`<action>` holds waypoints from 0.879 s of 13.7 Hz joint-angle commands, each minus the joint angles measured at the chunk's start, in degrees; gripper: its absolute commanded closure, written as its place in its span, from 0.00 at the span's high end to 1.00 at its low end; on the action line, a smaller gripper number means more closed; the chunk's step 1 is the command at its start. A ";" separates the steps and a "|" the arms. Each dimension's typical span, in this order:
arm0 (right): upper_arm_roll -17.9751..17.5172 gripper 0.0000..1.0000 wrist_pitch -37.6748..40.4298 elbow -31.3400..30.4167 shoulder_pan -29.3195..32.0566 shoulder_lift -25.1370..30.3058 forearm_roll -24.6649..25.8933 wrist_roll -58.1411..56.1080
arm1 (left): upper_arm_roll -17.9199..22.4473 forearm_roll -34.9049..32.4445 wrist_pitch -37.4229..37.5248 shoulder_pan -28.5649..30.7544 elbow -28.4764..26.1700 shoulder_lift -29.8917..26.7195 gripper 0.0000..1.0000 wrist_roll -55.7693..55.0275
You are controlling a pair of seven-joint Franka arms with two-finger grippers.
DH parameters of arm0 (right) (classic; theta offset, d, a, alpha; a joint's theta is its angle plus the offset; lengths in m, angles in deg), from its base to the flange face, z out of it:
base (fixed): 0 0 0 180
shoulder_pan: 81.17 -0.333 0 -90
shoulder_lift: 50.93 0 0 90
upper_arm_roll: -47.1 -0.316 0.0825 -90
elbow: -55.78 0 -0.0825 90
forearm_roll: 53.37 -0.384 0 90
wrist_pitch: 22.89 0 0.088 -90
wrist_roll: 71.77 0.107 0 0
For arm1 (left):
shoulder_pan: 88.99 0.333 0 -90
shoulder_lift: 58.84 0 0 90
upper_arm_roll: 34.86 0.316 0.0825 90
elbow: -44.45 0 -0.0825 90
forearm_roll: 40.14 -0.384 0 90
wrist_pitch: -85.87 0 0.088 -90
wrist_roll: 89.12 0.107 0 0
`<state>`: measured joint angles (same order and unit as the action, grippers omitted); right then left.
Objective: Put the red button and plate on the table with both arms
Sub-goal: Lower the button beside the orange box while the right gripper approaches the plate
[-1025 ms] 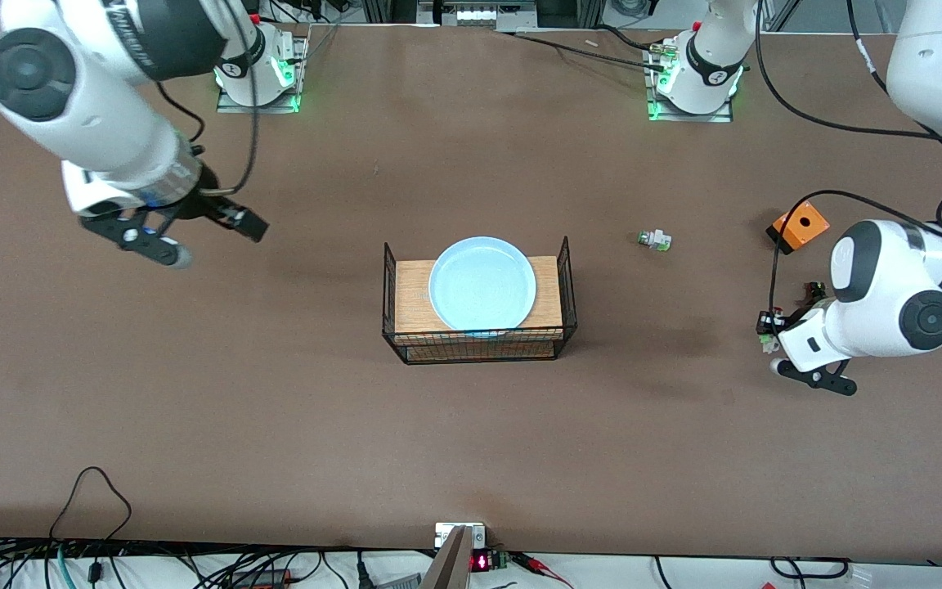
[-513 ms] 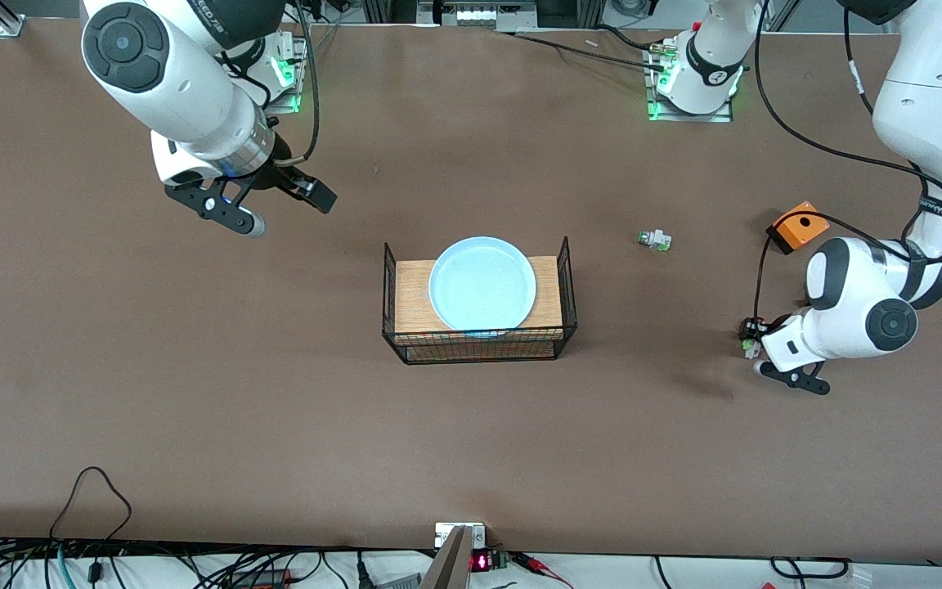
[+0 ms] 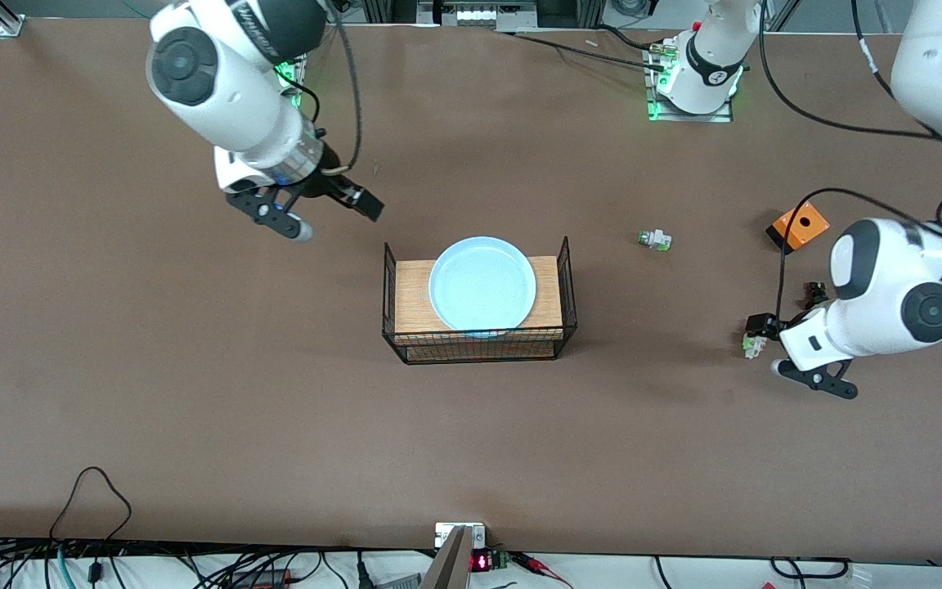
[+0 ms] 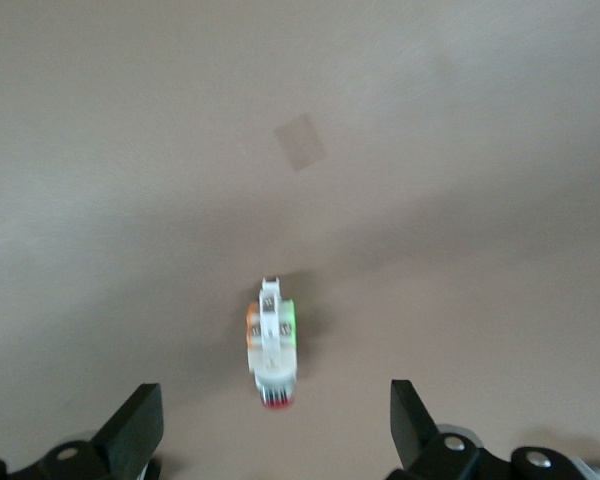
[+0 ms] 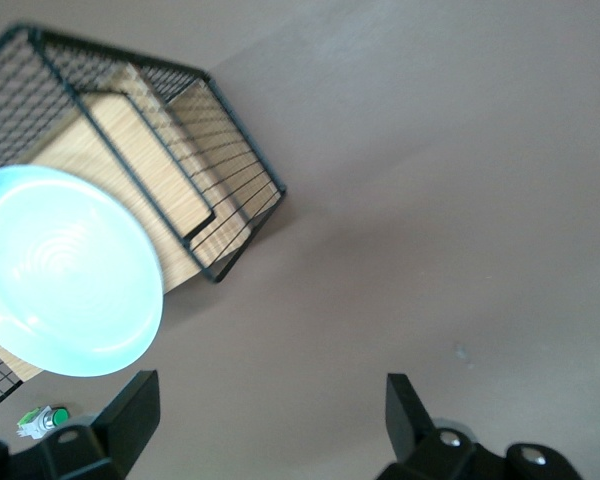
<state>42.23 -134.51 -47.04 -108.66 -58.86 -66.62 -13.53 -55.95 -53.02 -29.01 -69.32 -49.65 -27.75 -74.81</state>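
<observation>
The red button (image 4: 271, 345) is seen lying on the table (image 3: 193, 393) near the left arm's end, released between the left gripper's (image 4: 276, 430) wide-open fingers. The plate (image 3: 482, 283) remains on the rack (image 3: 557, 327) at mid-table. The right gripper (image 3: 307, 214), open and empty, has been brought closer to the rack.

White jointed arms (image 3: 230, 90), black bands, cables, black pincers.

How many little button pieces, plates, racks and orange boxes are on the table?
3 button pieces: red button, white-and-green piece, dark piece
1 plate
1 rack
1 orange box
Total: 6
</observation>
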 commanded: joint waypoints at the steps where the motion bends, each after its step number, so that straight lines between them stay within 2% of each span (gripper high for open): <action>1: 0.04 1.00 -4.55 -0.63 -2.74 -2.08 -0.81 1.35 | -3.16 -0.74 9.82 0.63 5.14 -3.30 1.00 -0.07; 5: 0.04 1.00 -8.25 -0.28 -4.67 -5.77 -0.81 0.48 | -6.77 -0.30 25.90 0.46 14.11 -5.94 1.00 -3.13; 7: 0.13 1.00 -10.00 0.07 -5.11 -7.44 -0.72 0.21 | -8.00 -0.39 29.35 0.37 15.44 -8.75 1.00 -5.52; 9: 0.13 1.00 -11.68 0.51 -5.38 -9.20 -0.63 0.12 | -7.22 1.62 29.72 0.46 14.22 -12.69 1.00 -5.17; 10: 0.39 1.00 -13.07 1.29 -6.16 -10.51 -0.55 0.04 | -5.82 3.81 29.72 0.46 13.43 -14.72 1.00 -5.09; 11: 0.56 1.00 -15.18 2.43 -6.35 -11.92 -0.54 -0.05 | -1.81 6.44 29.19 -1.46 12.29 -17.35 1.00 -5.35; 12: 0.74 1.00 -17.37 2.79 -6.35 -13.15 -0.63 -0.14 | 3.80 9.34 28.93 -6.18 10.63 -19.20 1.00 -5.52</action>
<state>42.14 -149.26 -46.82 -114.10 -69.12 -66.62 -13.02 -59.81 -48.15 0.32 -70.49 -34.87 -41.71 -79.90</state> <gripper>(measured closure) 0.000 0.000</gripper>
